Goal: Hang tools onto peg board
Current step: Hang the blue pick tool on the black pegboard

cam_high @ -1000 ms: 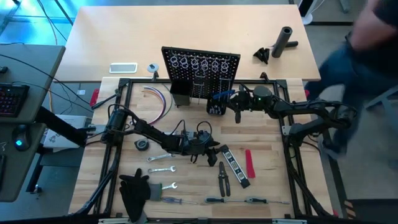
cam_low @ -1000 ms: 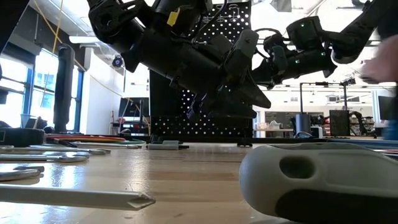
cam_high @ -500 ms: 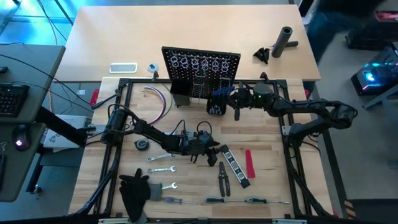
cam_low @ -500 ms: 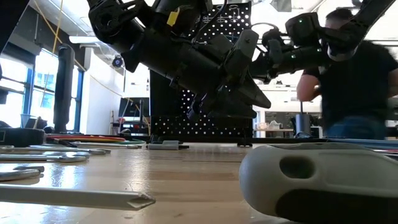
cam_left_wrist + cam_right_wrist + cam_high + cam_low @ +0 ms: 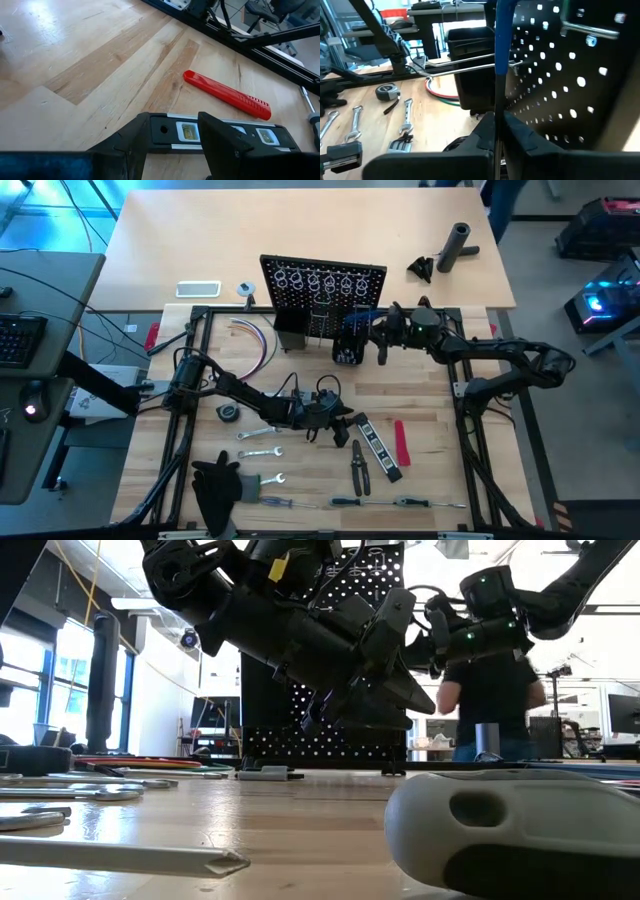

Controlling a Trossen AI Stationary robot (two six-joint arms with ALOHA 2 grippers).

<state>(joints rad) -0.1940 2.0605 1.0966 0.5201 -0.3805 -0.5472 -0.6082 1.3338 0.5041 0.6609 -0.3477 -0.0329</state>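
My left pincer (image 5: 338, 426) sat low over the table (image 5: 440, 480) centre, fingers (image 5: 225, 142) parted with nothing between them. The black-silver level (image 5: 377, 447) lay just past the tips, toward 4 o'clock in the high view. Its long axis ran roughly 11-to-5 there; in the left wrist view it lay crosswise just beyond both fingertips, not yet between them. My judgement: the next pick turned on that, a short reach out and a close across the narrow width. The red-handled tool (image 5: 401, 442) lay just beyond the level at 3 o'clock, nearly parallel and apart from it. The pliers (image 5: 357, 465) lay beside the level on its 8 o'clock side.

My right pincer (image 5: 380, 338) was up at the peg board (image 5: 322, 298), clenched on the blue-handled tool (image 5: 501, 45). Its shank stood upright against the board face, over a small black bin (image 5: 347, 348) at the board's right foot. A long silver hook (image 5: 465, 65) crossed the handle in the right wrist view; I couldn't tell if they touched. The right arm was clearly nearer the board, the left nearer the loose tools. The wrenches (image 5: 258, 452) and screwdrivers (image 5: 385, 502) lay toward 6 to 8 o'clock of the left pincer.
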